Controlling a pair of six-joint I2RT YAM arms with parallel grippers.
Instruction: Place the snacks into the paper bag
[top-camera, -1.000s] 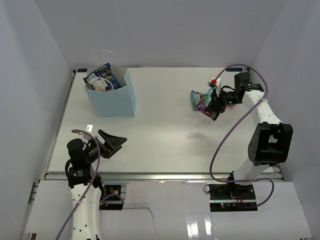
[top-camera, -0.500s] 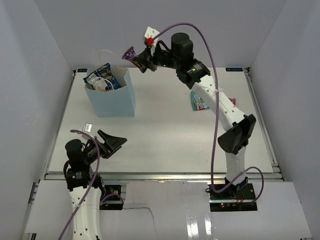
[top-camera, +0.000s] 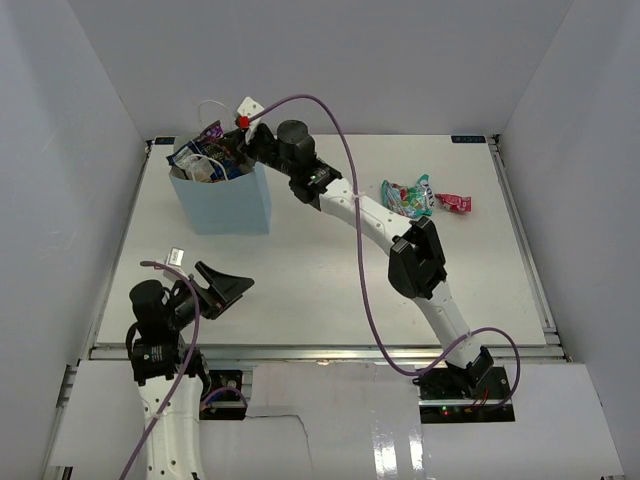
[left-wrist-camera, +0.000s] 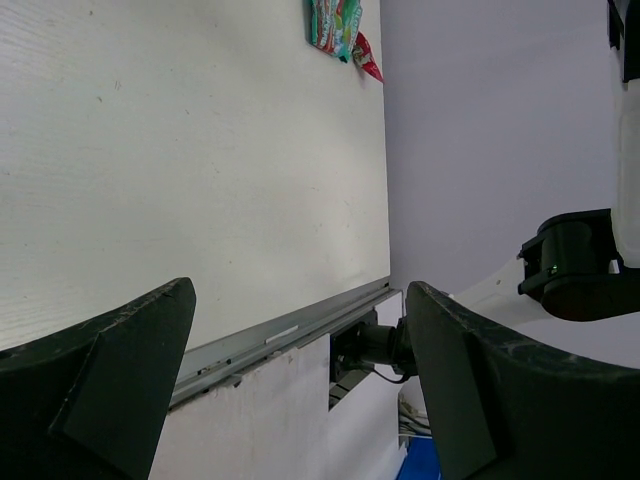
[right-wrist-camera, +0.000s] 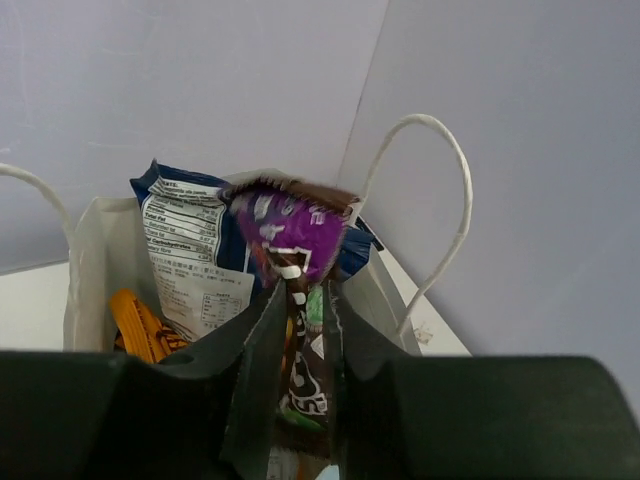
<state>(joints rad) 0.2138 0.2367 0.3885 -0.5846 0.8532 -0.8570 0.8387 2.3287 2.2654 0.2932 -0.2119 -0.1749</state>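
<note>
The right tool (right-wrist-camera: 300, 300) pinched the purple pack (right-wrist-camera: 295, 230) just above the open bag (top-camera: 235, 205). The left tool (left-wrist-camera: 300, 290) hung spread wide over the table (top-camera: 330, 270).

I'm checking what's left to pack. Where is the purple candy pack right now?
In the top view, far left, the purple candy pack hangs over the open mouth of the paper bag, pinched in the right gripper.
</note>
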